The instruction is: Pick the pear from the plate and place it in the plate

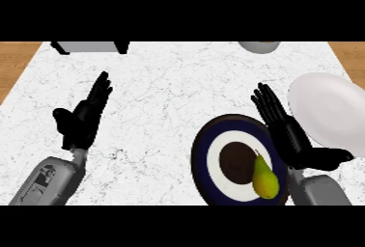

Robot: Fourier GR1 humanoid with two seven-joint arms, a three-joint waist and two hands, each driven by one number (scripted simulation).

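Note:
A yellow-green pear (264,178) lies on the near right part of a dark blue plate (204,149) with a white ring and a brown centre. A plain white plate (330,111) sits to the right, further back. My right hand (285,124) is open, fingers straight, over the blue plate's right rim, between the two plates and just beyond the pear, not touching it. My left hand (82,118) rests open at the left of the counter, fingers up, far from both plates.
A grey appliance (89,47) stands at the counter's back left edge. A grey bowl (259,46) shows partly at the back edge, right of centre. Wood floor (16,58) shows beyond the counter's left and right sides.

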